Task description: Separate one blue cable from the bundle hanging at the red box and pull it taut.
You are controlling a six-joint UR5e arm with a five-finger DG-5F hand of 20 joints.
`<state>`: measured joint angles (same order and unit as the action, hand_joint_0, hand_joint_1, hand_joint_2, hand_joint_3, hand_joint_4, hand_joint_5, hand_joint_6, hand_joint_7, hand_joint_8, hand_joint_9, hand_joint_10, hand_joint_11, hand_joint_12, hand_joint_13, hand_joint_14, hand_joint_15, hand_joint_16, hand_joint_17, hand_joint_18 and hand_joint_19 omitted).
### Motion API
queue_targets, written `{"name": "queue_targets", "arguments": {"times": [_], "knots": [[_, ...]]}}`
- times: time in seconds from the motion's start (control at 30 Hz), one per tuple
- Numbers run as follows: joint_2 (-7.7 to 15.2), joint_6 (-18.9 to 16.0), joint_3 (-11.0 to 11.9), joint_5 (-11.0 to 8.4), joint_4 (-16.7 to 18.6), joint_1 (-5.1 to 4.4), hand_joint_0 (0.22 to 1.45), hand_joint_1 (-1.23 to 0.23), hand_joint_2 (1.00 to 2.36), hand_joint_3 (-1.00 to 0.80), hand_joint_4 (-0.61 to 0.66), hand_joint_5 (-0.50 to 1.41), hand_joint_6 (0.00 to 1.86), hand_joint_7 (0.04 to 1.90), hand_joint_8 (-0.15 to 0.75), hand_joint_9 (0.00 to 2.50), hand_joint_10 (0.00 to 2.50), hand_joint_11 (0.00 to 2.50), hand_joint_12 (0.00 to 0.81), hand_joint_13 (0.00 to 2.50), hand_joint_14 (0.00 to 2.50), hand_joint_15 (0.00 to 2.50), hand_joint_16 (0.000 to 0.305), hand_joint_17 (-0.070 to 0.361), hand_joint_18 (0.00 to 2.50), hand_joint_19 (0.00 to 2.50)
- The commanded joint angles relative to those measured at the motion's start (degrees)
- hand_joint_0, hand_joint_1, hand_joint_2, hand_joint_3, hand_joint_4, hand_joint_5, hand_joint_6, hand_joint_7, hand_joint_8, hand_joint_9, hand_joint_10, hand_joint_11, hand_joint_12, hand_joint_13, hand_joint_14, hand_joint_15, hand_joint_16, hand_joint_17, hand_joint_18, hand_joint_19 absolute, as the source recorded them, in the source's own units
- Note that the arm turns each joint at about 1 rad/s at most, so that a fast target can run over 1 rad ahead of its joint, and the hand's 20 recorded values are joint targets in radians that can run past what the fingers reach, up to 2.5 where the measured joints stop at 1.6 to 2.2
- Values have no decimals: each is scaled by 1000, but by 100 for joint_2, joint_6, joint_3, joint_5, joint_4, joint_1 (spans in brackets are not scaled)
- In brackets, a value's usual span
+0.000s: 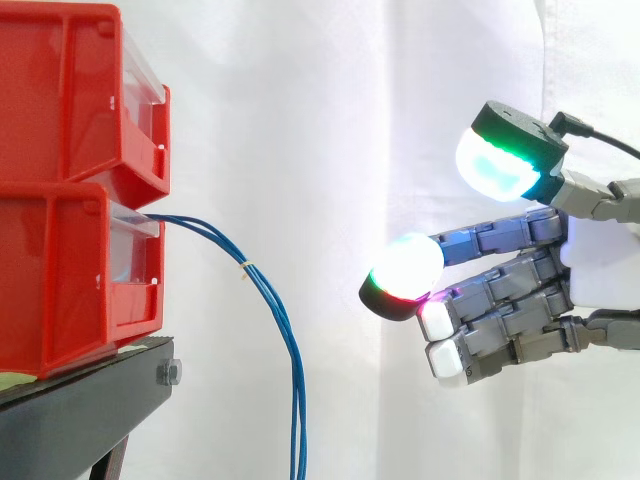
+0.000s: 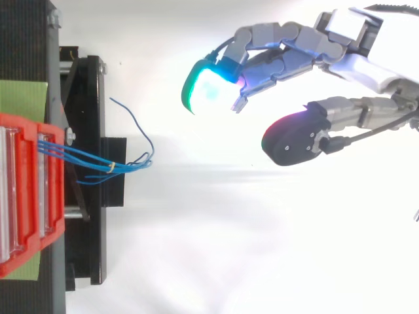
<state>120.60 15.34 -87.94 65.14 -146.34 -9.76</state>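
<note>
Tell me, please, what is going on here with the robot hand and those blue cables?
The robot's hand is in the air to the right of the stacked red bins, with its fingers loosely extended towards them and nothing in its grasp. A bundle of blue cables comes out of the lower red bin, is bound by a small yellow tie and hangs down slack past the black stand. There is a clear gap between the hand and the cables, so no cable has been separated or pulled taut yet.
</note>
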Motion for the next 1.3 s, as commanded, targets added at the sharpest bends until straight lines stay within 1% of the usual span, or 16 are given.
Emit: {"name": "queue_targets", "arguments": {"times": [0.0,0.17,0.2,0.27,0.3,0.37,0.43,0.47,0.53,0.83,0.93,0.97,1.0,1.1,1.2,1.27], "knots": [[-2,39,5,-37,0,-8,559,-489,1003,-469,251,-196,503,972,298,700,21,699,382,708,20,514,55,123,522,584],[7,74,23,-46,0,-26,559,-488,1003,-469,250,-195,503,977,301,704,21,709,381,709,18,514,55,123,522,585],[121,56,31,-46,9,-8,558,-487,1003,-468,250,-195,503,972,303,703,21,697,380,708,20,513,55,123,522,585],[227,4,154,-28,-17,18,559,-488,1003,-468,252,-195,503,972,301,699,19,706,381,708,18,509,55,123,522,584],[438,-198,348,33,-97,62,559,-488,1003,-470,251,-194,503,972,301,699,21,706,381,707,20,514,55,123,520,584],[570,-374,506,104,-184,89,559,-488,1003,-468,251,-194,503,975,301,700,21,708,379,707,18,511,55,123,521,585],[781,-620,726,209,-360,106,559,-488,1003,-470,249,-194,503,974,300,700,19,717,377,707,18,510,55,123,521,584],[781,-620,726,209,-360,106,559,-488,1003,-469,248,-194,503,974,300,700,19,717,377,707,18,510,55,123,521,585],[939,-699,822,236,-369,106,559,-487,1003,-470,251,-193,503,973,301,698,21,704,376,704,18,509,54,123,522,585],[956,-532,831,192,-290,124,559,-486,1003,-469,253,-193,503,973,302,702,21,708,375,700,18,513,54,123,519,581],[1150,-532,1016,227,-237,124,559,-486,1003,-469,255,-192,503,969,301,703,21,707,375,700,20,513,54,122,520,585],[1317,-594,1183,306,-272,150,560,-486,1003,-469,255,-192,503,970,302,703,21,708,376,699,20,516,54,122,520,585],[1343,-629,1235,341,-290,150,560,-486,1003,-469,255,-192,503,974,302,701,19,706,376,700,18,517,54,122,520,585],[1343,-612,1253,315,-325,98,560,-486,1003,-469,254,-192,503,974,301,701,19,709,374,699,18,515,54,122,519,583],[1343,-585,1253,271,-316,89,560,-486,1003,-469,254,-192,503,974,302,702,22,707,374,700,18,516,54,122,520,585],[1343,-576,1253,297,-299,89,560,-486,1003,-468,255,-191,503,970,302,701,23,716,374,699,18,515,54,122,520,585]]}}
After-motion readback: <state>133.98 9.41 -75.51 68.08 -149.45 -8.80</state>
